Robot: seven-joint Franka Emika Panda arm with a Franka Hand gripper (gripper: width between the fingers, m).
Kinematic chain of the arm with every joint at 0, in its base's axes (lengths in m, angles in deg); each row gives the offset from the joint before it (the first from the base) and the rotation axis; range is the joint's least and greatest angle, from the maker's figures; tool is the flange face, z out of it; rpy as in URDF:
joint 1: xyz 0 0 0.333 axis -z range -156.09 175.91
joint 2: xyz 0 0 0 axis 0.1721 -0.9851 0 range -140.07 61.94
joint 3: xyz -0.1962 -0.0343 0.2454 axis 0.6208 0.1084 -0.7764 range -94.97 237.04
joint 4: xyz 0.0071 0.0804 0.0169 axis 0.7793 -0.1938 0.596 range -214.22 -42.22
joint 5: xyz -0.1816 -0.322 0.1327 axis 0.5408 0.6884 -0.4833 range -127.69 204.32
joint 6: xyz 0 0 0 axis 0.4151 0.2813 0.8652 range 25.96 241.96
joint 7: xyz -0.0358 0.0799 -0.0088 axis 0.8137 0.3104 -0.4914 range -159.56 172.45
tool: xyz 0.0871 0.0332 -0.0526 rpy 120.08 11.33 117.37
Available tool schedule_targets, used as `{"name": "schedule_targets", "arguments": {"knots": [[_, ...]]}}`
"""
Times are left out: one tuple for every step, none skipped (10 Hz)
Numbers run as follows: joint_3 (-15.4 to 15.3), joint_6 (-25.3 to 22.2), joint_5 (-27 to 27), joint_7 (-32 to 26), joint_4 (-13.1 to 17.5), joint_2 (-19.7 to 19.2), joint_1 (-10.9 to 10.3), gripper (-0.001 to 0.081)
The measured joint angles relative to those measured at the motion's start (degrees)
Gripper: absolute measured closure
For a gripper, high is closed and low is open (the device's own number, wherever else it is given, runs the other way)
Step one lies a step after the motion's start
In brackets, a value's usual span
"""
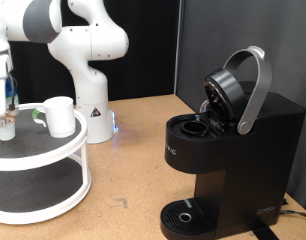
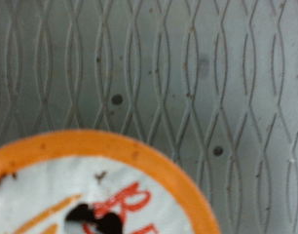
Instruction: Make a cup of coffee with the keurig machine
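Keurig machine stood on table at exterior view's right, lid raised, pod chamber exposed. Cup sat on white two-tier stand, upper shelf, exterior view's left. Hand hung at far left over small pod; opening could not be told. Wrist view: orange-rimmed pod lid on mesh. Judged best: centre over pod, descend straight, grip sides.

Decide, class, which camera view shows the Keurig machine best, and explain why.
The exterior view: the keurig machine stands whole at that view's right, lid raised, pod chamber open, drip tray bare. The wrist view shows none of it, only an orange-rimmed pod top over patterned grey matting.
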Motion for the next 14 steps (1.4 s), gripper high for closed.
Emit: {"name": "schedule_targets", "arguments": {"knots": [[-0.2,-1.1,-0.3,0.0,0.0,1.1,0.0,0.0378],[-0.5,-2.5,-0.5,0.0,0.2,2.4,0.0,0.0378],[-0.8,-4.0,-0.5,0.0,0.3,3.6,0.0,0.0378],[-1.1,-5.6,-0.3,0.0,0.4,4.7,0.1,0.0378],[-1.5,-6.7,0.0,0.0,0.4,5.5,0.2,0.0378],[-1.5,-6.6,0.0,0.1,0.4,5.4,0.2,0.0378],[-1.2,-6.3,-2.1,0.2,0.3,5.5,0.0,0.0378],[-0.5,-5.8,-6.7,0.2,0.4,5.7,-0.9,0.0378],[0.3,-5.4,-11.8,0.4,0.9,6.3,-2.1,0.0378],[0.7,-5.2,-16.3,1.2,1.8,6.9,-3.3,0.0378],[0.7,-4.0,-20.6,2.7,2.8,7.4,-4.5,0.0378],[0.6,-3.7,-23.9,4.6,4.0,7.7,-5.7,0.0378],[0.1,-3.7,-26.6,7.1,5.2,7.7,-6.9,0.0378],[-0.3,-3.7,-27.9,9.3,5.8,7.4,-7.7,0.0378]]}}
